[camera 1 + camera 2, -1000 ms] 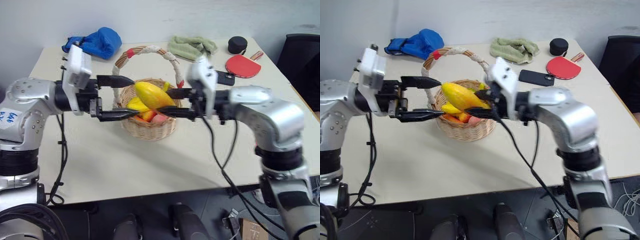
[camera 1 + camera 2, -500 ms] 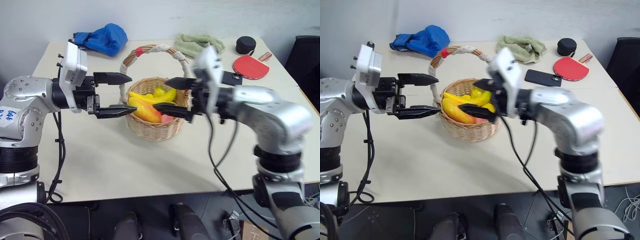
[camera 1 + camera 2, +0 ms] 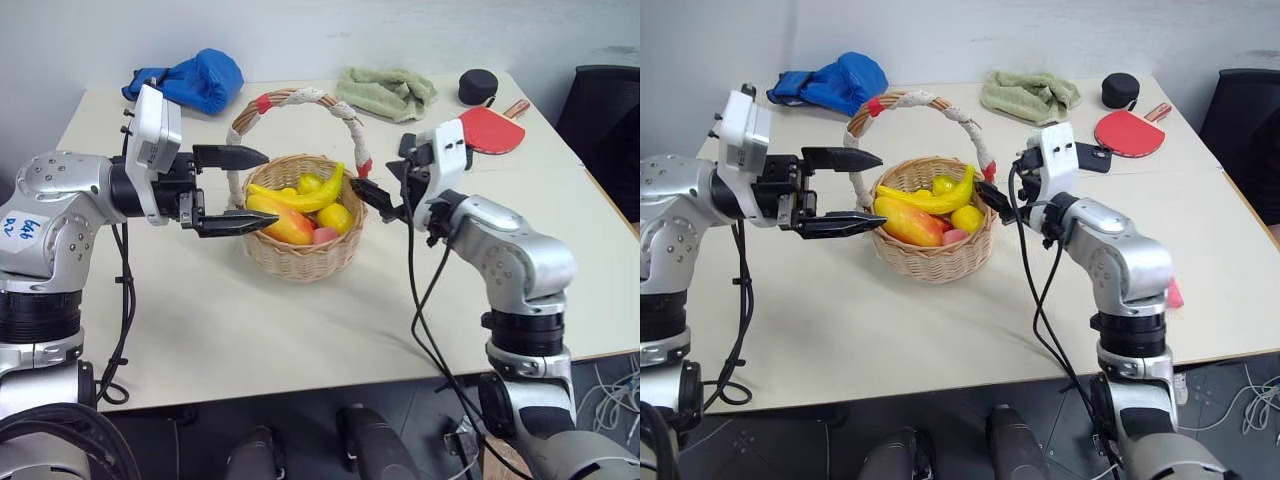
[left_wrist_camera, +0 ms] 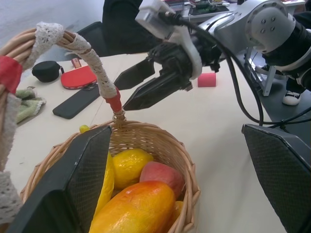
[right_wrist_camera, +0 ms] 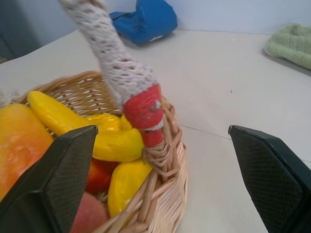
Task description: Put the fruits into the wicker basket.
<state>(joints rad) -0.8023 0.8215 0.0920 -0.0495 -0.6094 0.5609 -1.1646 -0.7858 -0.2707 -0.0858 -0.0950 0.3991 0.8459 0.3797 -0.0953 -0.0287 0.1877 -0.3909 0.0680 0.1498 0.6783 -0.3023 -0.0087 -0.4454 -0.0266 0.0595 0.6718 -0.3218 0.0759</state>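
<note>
The wicker basket [image 3: 297,245] sits on the pale table [image 3: 300,330], and everything else I place from it. Inside it lie the fruits: a curved yellow banana [image 3: 300,195] across the top, an orange-yellow mango [image 3: 283,222] toward my left side of the bowl, a bumpy lemon [image 3: 336,216] toward my right side, and a pinkish-red piece [image 3: 323,236] low between them. The arched handle [image 3: 300,98], wrapped in white cloth with red tape patches, stands over the bowl.

My left gripper [image 3: 238,190] hangs level at the basket's left rim, fingers spread wide, one above the rim and one beside the mango; it holds nothing. My right gripper [image 3: 385,195] sits just off the basket's right side, near the taped foot of the handle, its fingers also standing wide apart and empty. Seen along my right fingers, the red tape patch [image 5: 144,108] and the rim lie between them without any contact that I can make out.

Beyond the basket, at the table's far edge, lie a blue cloth bundle [image 3: 195,80] and a green towel [image 3: 385,92]. Farther to the basket's right are a black round object [image 3: 477,87], a red paddle [image 3: 488,127] and a dark phone [image 3: 1100,157]. A small pink block [image 4: 207,79] rests on the table well off to the right.
</note>
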